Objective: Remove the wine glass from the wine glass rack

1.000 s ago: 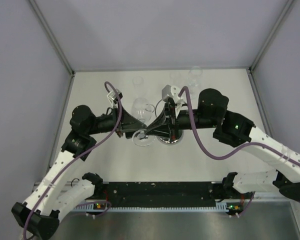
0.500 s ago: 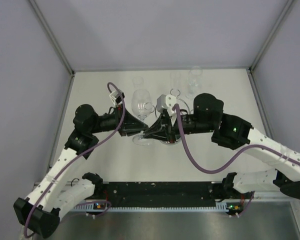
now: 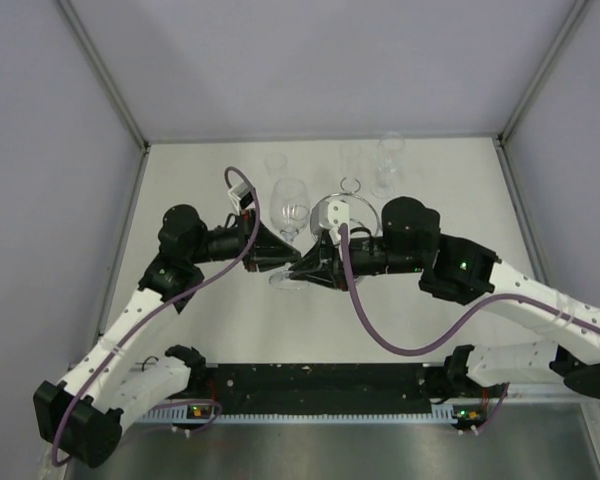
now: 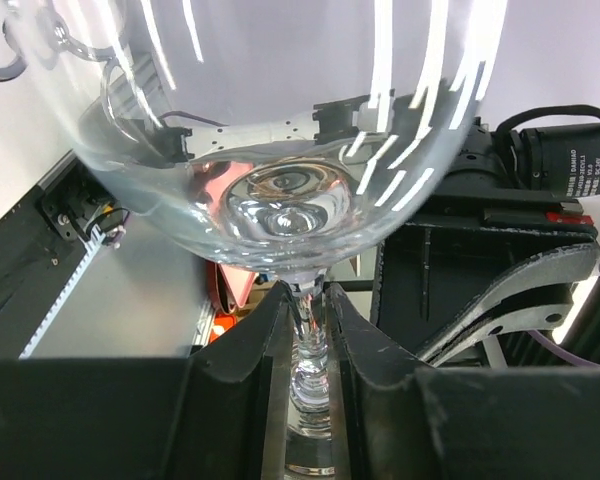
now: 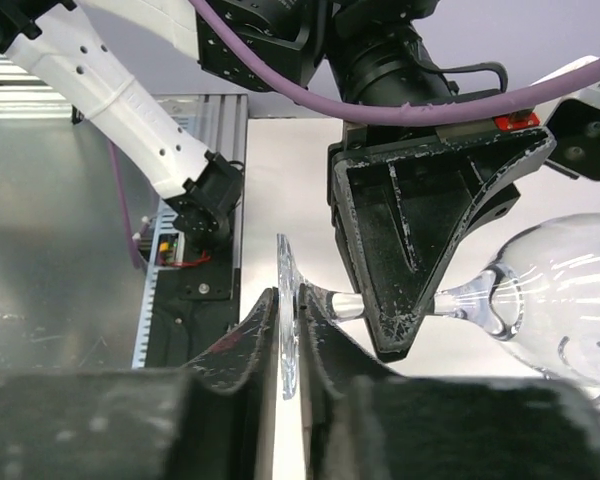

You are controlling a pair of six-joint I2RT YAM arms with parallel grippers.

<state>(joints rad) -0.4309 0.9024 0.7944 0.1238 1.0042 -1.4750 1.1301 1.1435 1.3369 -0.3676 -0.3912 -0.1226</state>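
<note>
White table (image 3: 180, 200) lies under everything, and your two arms meet over its middle, fingertips almost nose to nose. The right arm (image 3: 460, 262) reaches across the wine glass rack (image 3: 351, 186), so only the chrome hoop and top ring show; the base is hidden beneath the wrist. Three spare glasses (image 3: 388, 152) stand well back, out of the way.

Just left of the rack you carry the wine glass (image 3: 290, 205), tipped over with its bowl (image 4: 280, 120) toward the back wall and its foot toward you. The left gripper (image 4: 308, 300) pinches the stem (image 4: 310, 340) right under the bowl, fingers pressed against the glass on both sides. That looks like the load-bearing hold. The right gripper (image 5: 290, 325) is squeezed together on the thin edge of the foot (image 5: 286, 290). That hold likely steadies the glass so it cannot swing or roll about the stem.

One wire loop (image 4: 5, 60) of the rack curls near the bowl's rim. You cannot tell from here whether the glass is fully clear of it, so draw away gently.
</note>
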